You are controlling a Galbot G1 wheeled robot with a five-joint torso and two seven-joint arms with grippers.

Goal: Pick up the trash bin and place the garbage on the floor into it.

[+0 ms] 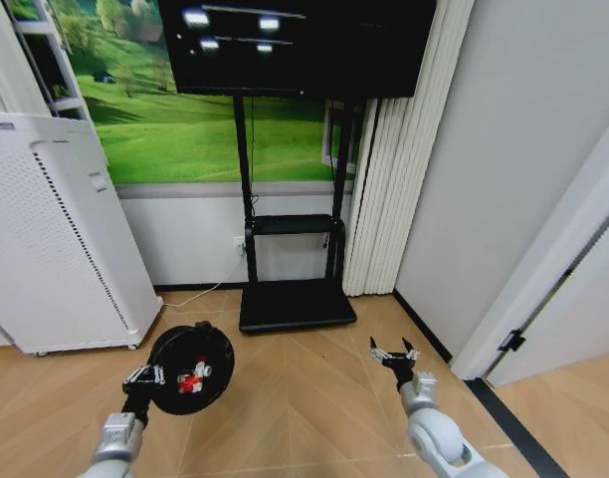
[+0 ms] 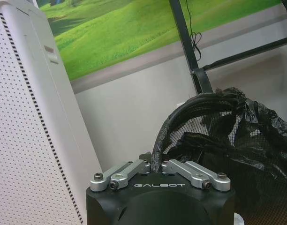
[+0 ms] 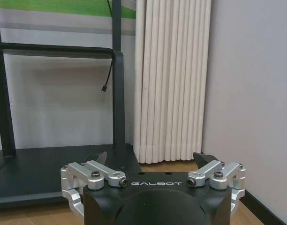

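The floor (image 1: 304,398) is light wood laid in a herringbone pattern. A black TV stand (image 1: 295,299) rests on it against the back wall, beneath a dark screen (image 1: 304,45) and a green meadow mural (image 1: 185,129). To the left of the stand is a tall white perforated appliance (image 1: 56,239); to its right, a white pleated curtain (image 1: 384,199) and a plain wall.

The trash bin (image 1: 192,366), black with a black bag liner, is in front of the stand's base and just right of the appliance. Red-and-white garbage (image 1: 193,379) lies inside it.

The left gripper (image 1: 144,376) has its fingers closed together on the bin's left rim, holding the bin.

The right gripper (image 1: 394,352) is in front of the stand's right corner, above bare floor, with its fingers spread wide and nothing between them.
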